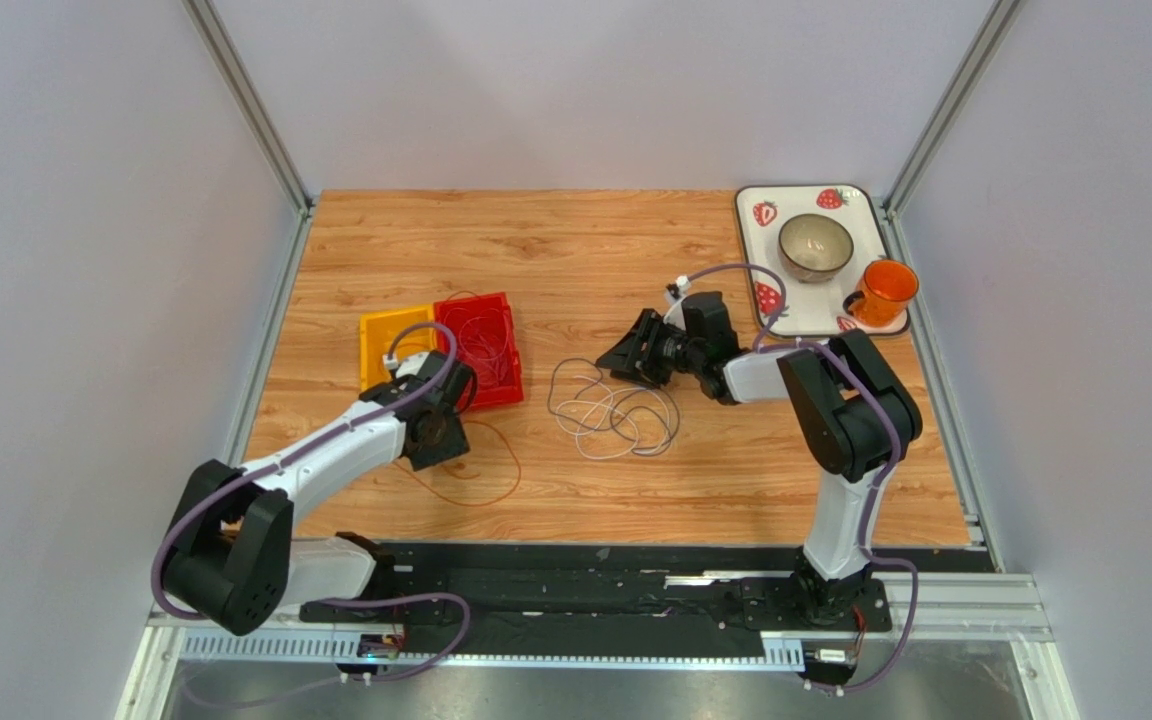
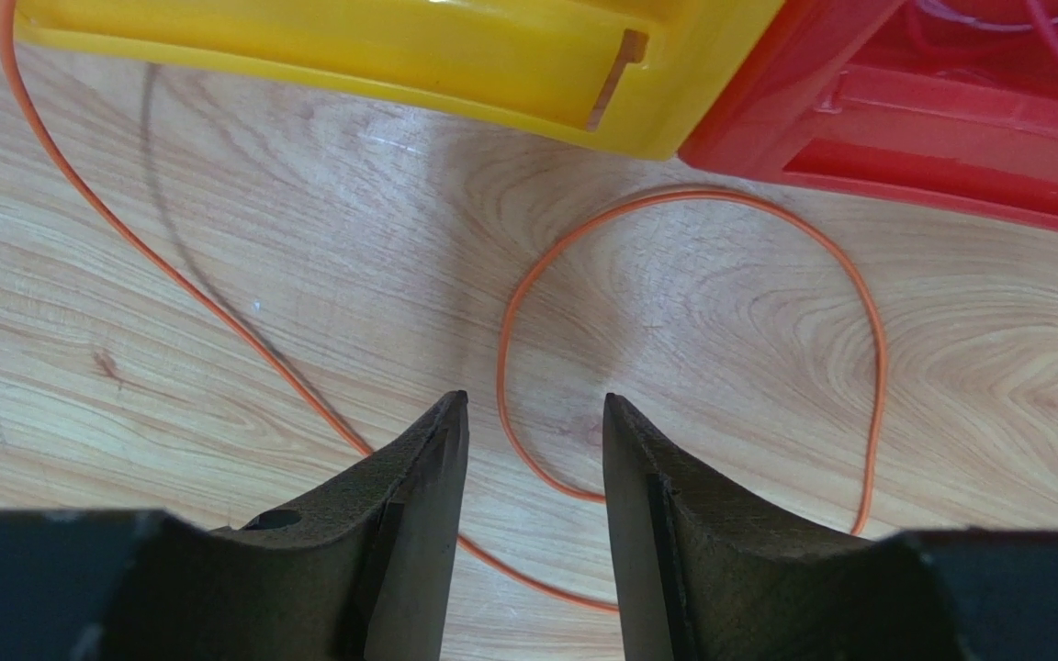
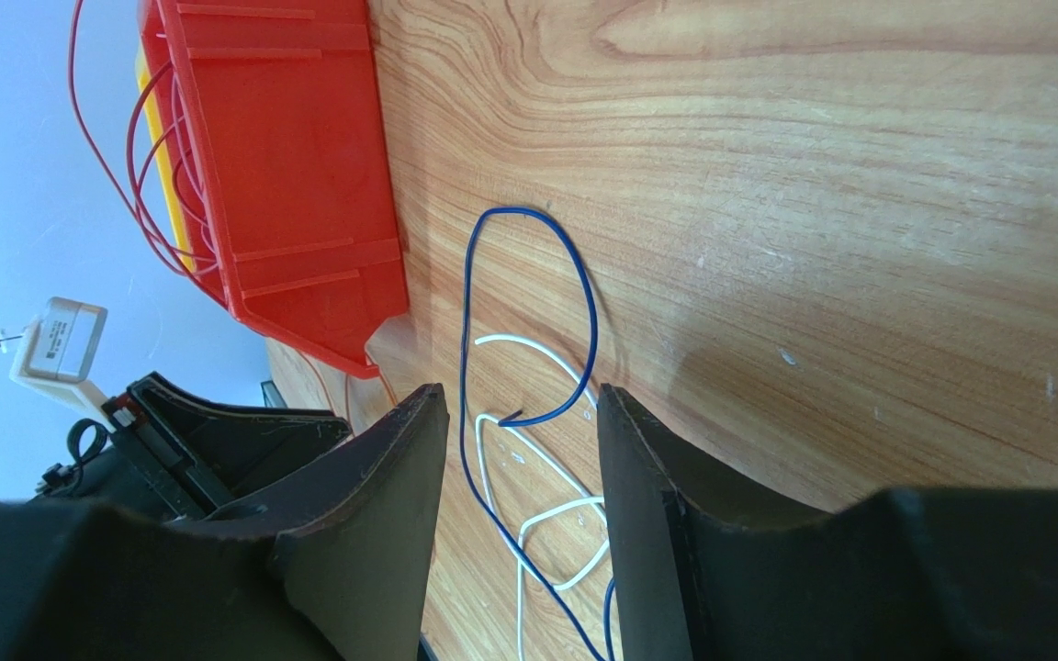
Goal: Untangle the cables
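A thin orange cable (image 2: 693,196) lies in a loop on the wooden table, just in front of the yellow tray (image 2: 424,55) and the red tray (image 2: 935,124). My left gripper (image 2: 535,413) hovers low over it, open, with a strand running across the gap between its fingers. More red cables (image 3: 135,207) sit coiled in the red tray (image 1: 485,348). A tangle of white and blue cables (image 1: 612,417) rests mid-table. My right gripper (image 3: 518,400) is open right above this tangle, a blue cable (image 3: 593,324) and a white cable (image 3: 562,508) showing between its fingers.
At the back right stands a strawberry-patterned tray (image 1: 755,203) carrying a bowl (image 1: 815,245) and an orange cup (image 1: 886,288). Metal frame rails run along the table's left and right sides. The yellow tray (image 1: 384,342) adjoins the red one.
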You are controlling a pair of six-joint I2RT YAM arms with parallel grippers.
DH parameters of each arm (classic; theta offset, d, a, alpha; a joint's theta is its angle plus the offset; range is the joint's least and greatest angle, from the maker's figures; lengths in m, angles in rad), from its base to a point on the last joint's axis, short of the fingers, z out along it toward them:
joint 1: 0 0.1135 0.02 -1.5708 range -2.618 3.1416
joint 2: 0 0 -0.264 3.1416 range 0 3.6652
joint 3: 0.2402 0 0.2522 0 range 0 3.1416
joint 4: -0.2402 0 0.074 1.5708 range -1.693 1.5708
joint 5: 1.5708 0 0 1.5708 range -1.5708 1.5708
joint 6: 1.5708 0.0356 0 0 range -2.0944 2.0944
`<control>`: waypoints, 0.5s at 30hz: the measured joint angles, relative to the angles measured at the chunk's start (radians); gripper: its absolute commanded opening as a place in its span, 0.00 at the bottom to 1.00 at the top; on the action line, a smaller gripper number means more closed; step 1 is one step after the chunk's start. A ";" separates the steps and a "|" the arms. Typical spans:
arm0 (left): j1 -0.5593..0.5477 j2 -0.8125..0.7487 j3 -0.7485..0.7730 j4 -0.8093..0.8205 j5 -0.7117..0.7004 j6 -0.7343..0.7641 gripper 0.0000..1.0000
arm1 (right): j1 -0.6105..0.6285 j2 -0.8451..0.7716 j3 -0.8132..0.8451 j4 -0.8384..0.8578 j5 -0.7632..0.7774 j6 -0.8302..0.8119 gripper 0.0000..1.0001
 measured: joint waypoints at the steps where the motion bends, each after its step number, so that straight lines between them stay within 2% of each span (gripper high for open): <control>1: -0.002 0.004 -0.002 0.000 0.000 -0.004 0.48 | -0.001 0.000 0.000 0.000 -0.001 0.001 0.48; 4: -0.011 0.010 -0.010 -0.003 -0.001 -0.018 0.40 | -0.003 0.000 0.000 0.000 -0.004 0.003 0.48; 15: -0.068 0.061 0.006 -0.029 -0.032 -0.049 0.40 | -0.004 0.000 0.000 0.008 -0.009 0.006 0.48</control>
